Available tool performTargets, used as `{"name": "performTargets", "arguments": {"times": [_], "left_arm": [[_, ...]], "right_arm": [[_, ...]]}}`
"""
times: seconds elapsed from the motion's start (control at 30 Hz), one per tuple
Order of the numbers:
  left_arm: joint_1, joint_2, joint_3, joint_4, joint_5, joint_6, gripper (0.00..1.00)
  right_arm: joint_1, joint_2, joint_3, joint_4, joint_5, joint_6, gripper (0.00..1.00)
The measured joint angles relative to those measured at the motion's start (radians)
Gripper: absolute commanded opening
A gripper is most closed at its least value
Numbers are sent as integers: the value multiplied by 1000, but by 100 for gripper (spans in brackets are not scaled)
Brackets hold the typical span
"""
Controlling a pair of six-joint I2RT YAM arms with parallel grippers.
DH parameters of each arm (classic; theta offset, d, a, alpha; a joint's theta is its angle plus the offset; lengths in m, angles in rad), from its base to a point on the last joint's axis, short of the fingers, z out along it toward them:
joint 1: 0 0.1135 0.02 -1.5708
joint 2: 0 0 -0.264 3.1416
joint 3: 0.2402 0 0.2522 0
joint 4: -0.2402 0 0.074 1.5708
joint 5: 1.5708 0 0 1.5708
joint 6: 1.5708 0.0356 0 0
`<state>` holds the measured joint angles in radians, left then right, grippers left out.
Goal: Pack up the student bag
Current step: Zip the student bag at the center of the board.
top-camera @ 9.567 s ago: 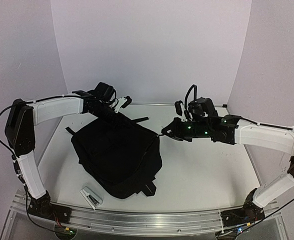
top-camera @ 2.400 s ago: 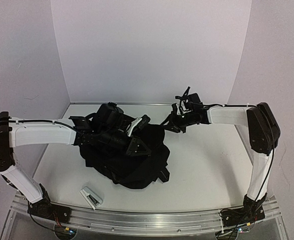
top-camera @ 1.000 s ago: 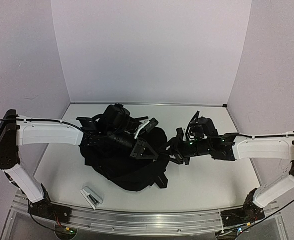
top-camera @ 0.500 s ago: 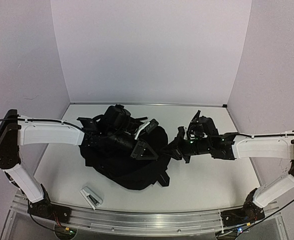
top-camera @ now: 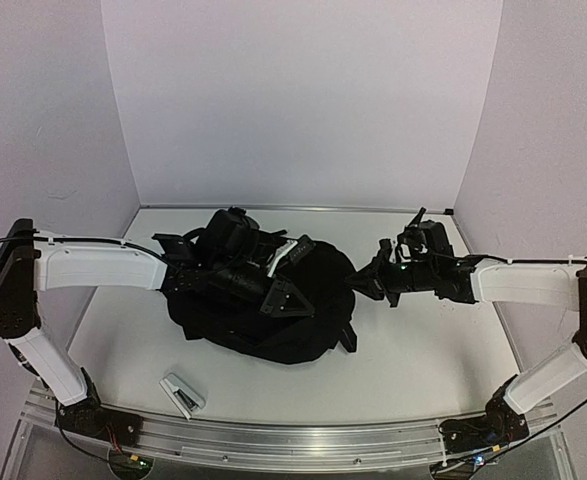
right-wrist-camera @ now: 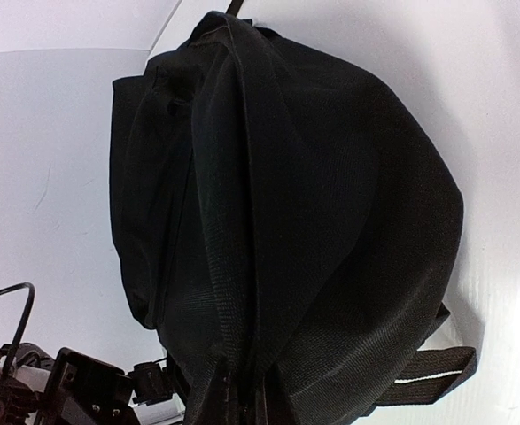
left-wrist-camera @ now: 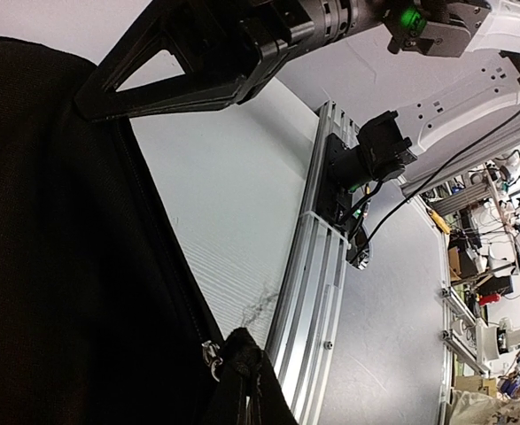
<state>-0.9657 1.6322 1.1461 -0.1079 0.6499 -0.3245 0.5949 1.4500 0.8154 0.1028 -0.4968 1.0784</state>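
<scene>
The right gripper pinches the large black fabric backpack by its edge, while the left gripper sits over it, jaw gap impossible to tell.

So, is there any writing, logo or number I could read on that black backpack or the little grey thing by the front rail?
No readable text anywhere.
On the black backpack: no logo or label shows; its strap carries no letters.
On the small grey object: too small to read.
On the background clutter in the left wrist view: too blurred to read.
</scene>
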Motion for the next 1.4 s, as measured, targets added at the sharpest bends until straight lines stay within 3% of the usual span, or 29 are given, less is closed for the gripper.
{"name": "performTargets", "arguments": {"times": [0.87,0.9,1.17,1.4], "left_arm": [[5,-119,-64,-95,-147,59,0],[5,-121,-64,-94,-148,59,0],[4,-116,-64,-82,-87,46,0],[4,-83,-62,-66,-34,37,0]], "right_arm": [[-188,106,72,-62,-133,-175,0],[-189,106,79,-70,-135,-181,2],[-244,48,89,-138,-56,-211,57],[-198,-231,-5,-189,24,-131,69]]}}
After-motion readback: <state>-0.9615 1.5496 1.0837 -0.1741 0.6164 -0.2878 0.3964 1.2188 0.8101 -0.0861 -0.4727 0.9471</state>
